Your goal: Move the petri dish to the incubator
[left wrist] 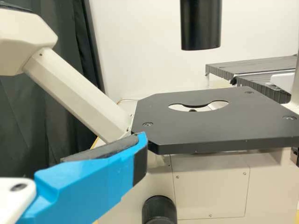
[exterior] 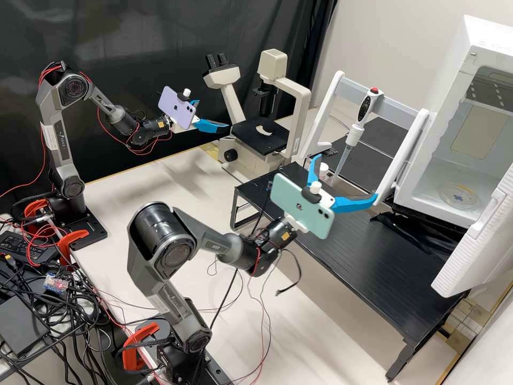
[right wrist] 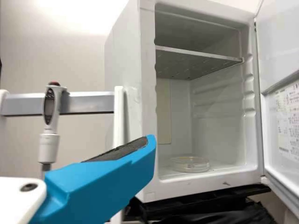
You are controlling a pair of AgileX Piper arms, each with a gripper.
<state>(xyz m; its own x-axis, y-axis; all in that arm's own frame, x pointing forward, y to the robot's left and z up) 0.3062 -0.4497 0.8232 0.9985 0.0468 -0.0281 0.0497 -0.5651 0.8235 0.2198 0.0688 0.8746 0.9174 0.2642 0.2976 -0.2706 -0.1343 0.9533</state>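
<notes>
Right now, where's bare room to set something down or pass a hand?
Bare: black riser between right gripper and incubator door; pale benchtop between the arms, bar some wires; microscope stage around its opening. Crowded: cable tangle by the arm bases; riser end under the pipette.

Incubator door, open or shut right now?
Open. The door stands swung out from the incubator, leaving its front uncovered, and the petri dish is in plain sight on the floor inside.
</notes>
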